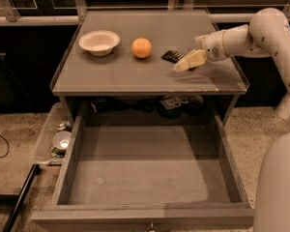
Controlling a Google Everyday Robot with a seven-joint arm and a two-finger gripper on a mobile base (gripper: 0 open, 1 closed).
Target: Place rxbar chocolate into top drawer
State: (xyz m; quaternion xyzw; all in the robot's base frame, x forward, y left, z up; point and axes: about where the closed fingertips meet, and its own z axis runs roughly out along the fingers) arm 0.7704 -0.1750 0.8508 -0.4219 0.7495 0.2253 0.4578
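On the grey surface point(135, 76), in the upper left of the frame, stands a white round bowl point(99, 41), and right of it lies a round orange fruit point(141, 48). In the lower middle, the wide grey wooden top drawer point(150, 178) is pulled out. The small flat rxbar chocolate point(172, 56) in its black wrapper lies on the surface just right of the fruit. The cream gripper point(187, 62) is low beside the bar's right end; it is open. The bar is probably light, thin and slippery, so I would take it across its narrow width.
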